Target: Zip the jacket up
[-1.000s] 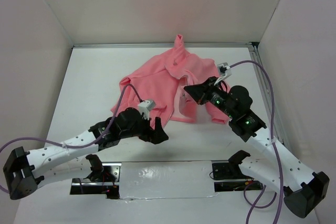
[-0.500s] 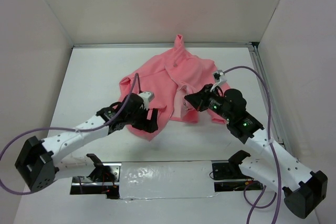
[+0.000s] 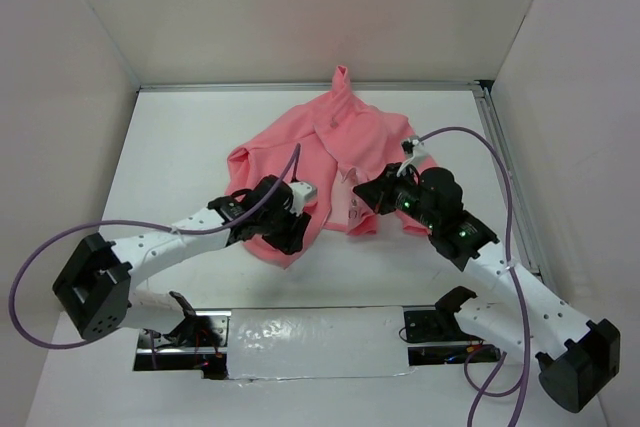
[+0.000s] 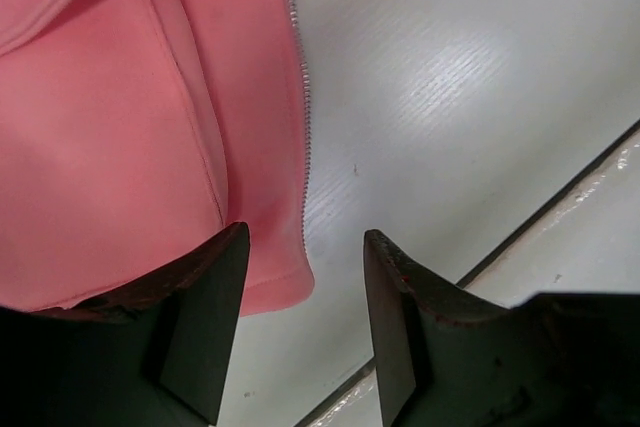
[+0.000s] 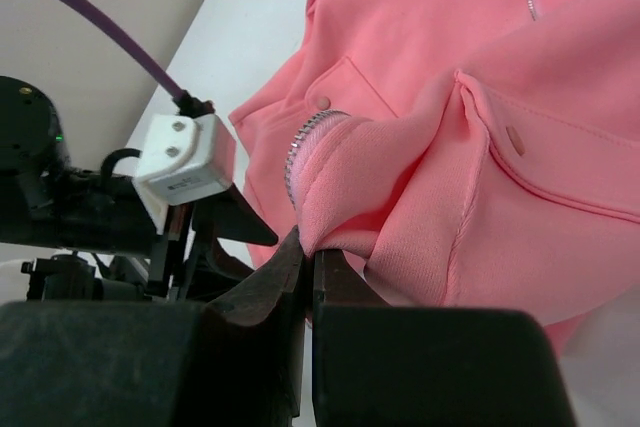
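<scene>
L hand (image 4: pixel 304 247) agape (R hand (image 5: pixel 308 251) clenched)

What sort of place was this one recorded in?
Probably a lab robot cell, not a home: a white table boxed in by plain white walls, a left arm and right arm bolted at its near edge, one pink jacket to work on.

Bright, even, diffuse light is recorded throughout. Soft shadows are cast beneath the jacket (image 3: pixel 340 137); a glare patch is noted on the table (image 4: pixel 450 77) in the left wrist view.
</scene>
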Motion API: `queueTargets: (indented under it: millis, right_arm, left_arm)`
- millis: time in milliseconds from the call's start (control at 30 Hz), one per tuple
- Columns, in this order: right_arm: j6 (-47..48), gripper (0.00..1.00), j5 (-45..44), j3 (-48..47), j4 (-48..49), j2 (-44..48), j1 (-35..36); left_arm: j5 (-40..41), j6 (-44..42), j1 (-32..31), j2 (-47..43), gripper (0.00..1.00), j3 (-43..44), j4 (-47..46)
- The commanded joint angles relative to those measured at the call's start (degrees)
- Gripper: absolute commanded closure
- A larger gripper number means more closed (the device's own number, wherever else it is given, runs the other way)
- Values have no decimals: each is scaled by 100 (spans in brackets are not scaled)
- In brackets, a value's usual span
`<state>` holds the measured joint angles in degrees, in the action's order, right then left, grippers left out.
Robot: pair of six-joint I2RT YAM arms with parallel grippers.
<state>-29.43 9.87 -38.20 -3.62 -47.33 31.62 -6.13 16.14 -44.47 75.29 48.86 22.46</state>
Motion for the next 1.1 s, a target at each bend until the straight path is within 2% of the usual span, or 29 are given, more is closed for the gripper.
queueTargets:
  millis: [0, 133, 333, 600, 700, 733, 767, 800, 967, 1067]
  right_arm:
    - [131, 100, 6, -92, -16, -39, -77]
    - [113, 100, 120, -65, 54, -66, -156]
    - [131, 100, 243, -48, 107, -110, -252]
    - [122, 100, 244, -74, 98, -180, -349]
    - [96, 100, 209, -57, 28, -84, -402]
    - [87, 100, 165, -56, 19, -66, -419]
    - [78, 100, 165, -22, 19, -31, -446]
    - [87, 100, 191, -4, 28, -13, -463]
    - [-89, 100, 349, 136, 299, 92, -490]
    - [-273, 100, 629, 348, 651, 163, -490]
  left_arm:
    - [-47, -181, -9, 389, 39, 36, -39]
    - [357, 143, 61, 1065, 42, 263, 328]
    - [516, 345, 61, 1322, 49, 405, 628]
    - [481, 416, -18, 1611, 74, 581, 830]
    - [499, 407, -158, 1884, 78, 668, 900]
    - [551, 425, -193, 1919, 85, 703, 935]
    - [578, 538, -220, 1928, 100, 712, 971]
    - [761, 635, -220, 1928, 100, 756, 1049]
    - [886, 1021, -203, 1009, 100, 1055, 771]
    - [334, 1408, -132, 376, 100, 1222, 227]
